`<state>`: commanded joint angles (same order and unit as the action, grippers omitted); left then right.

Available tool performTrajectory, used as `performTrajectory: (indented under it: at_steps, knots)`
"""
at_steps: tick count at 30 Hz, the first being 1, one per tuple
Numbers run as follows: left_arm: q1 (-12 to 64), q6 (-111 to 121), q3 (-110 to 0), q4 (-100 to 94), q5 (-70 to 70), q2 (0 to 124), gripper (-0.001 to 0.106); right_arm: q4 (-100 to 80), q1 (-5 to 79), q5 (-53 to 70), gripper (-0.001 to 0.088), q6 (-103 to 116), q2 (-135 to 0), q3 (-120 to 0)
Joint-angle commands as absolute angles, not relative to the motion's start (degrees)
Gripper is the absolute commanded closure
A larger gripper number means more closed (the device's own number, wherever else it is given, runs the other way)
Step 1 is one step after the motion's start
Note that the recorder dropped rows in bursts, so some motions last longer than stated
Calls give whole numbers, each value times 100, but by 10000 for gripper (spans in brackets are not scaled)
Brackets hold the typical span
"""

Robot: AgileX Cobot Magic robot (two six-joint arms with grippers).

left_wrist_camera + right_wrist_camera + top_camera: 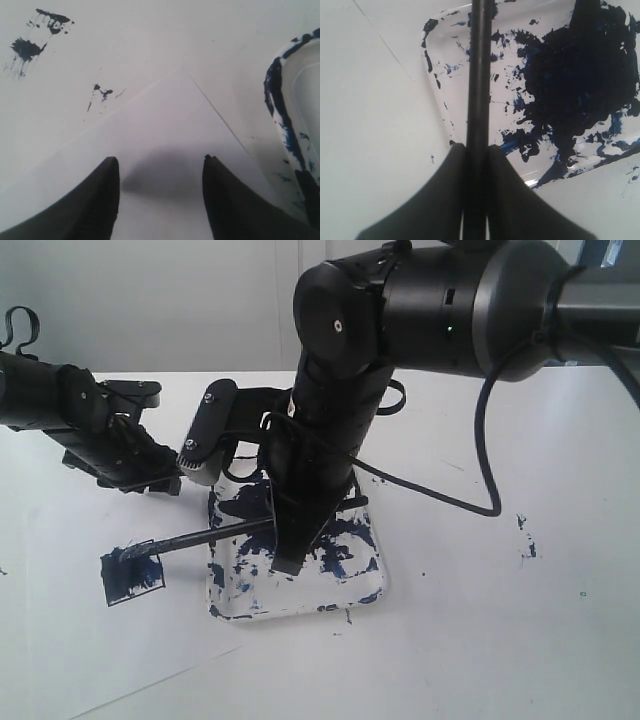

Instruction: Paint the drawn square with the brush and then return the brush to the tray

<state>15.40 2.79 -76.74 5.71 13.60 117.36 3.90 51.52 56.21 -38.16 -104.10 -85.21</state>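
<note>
Right arm (440, 300) bulked nearest the lens, elbow high above the table. Left gripper (160, 159): jaws parted, nothing between them, hovering over white paper (150, 125) beside the tray. Probably parked clear to leave the stroke room. Drawn square (132, 575): mostly navy, white gaps showing. Brush (200, 536): tip on the square's upper edge, handle slanting low across the tray (372, 588) rim, a shallow angle suited to dragging bristles flat. Right gripper (477, 155): clenched on the brush handle, above the tray.
</note>
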Motion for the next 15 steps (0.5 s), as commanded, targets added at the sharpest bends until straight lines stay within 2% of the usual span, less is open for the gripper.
performTrajectory:
  at_steps: [15]
  knots:
    - [1540,279,-7674,571,1370,11739,502,0,5152,5397,868,-3287,-10680,-8521]
